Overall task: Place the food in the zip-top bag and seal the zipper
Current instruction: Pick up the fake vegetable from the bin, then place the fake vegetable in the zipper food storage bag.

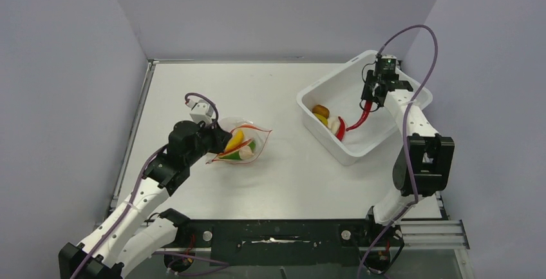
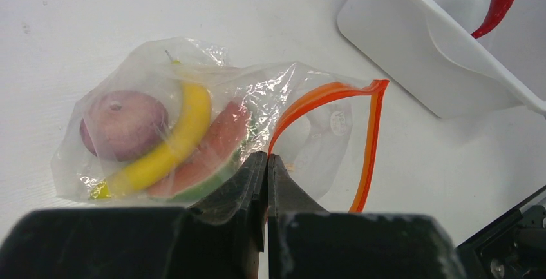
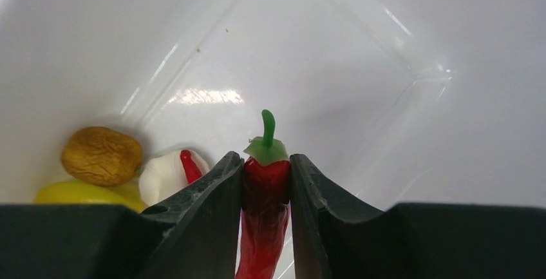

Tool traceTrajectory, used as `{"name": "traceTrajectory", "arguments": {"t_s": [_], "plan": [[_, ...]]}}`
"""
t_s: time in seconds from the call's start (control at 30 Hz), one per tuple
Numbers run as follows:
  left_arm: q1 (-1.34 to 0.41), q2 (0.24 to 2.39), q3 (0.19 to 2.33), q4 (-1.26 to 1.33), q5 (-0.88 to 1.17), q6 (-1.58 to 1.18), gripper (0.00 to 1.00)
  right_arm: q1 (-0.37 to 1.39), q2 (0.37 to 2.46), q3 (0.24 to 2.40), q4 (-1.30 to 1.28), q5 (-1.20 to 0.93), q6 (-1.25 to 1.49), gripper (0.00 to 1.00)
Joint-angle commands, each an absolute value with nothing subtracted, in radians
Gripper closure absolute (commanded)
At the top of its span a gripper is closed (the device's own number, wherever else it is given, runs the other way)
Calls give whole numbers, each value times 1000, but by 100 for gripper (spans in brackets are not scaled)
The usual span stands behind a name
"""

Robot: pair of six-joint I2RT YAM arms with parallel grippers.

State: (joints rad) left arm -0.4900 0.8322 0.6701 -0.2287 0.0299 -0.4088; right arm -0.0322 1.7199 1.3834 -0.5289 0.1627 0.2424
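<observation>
The clear zip-top bag hangs from my left gripper over the table left of centre, its orange-red zipper gaping open. Inside it are a yellow banana, a watermelon slice and a purplish round piece. My left gripper is shut on the bag's mouth edge. My right gripper is shut on a red chili, which hangs over the white bin. In the bin lie a brown round piece, a white piece, a yellow piece and a second red chili.
The white rectangular bin stands at the table's back right, its near corner close to the bag's mouth. Grey walls close in the table on three sides. A black rail runs along the near edge.
</observation>
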Motion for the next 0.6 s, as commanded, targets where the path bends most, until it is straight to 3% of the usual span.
{"name": "traceTrajectory", "arguments": {"t_s": [0.0, 0.27, 0.57], "plan": [[-493, 805, 690, -121, 4, -395, 100, -32, 1592, 1381, -430, 144, 242, 79], [-492, 755, 523, 87, 96, -308, 100, 58, 1393, 1341, -341, 138, 254, 79], [-491, 758, 625, -6, 251, -277, 100, 276, 1126, 1144, -184, 170, 305, 79]]}}
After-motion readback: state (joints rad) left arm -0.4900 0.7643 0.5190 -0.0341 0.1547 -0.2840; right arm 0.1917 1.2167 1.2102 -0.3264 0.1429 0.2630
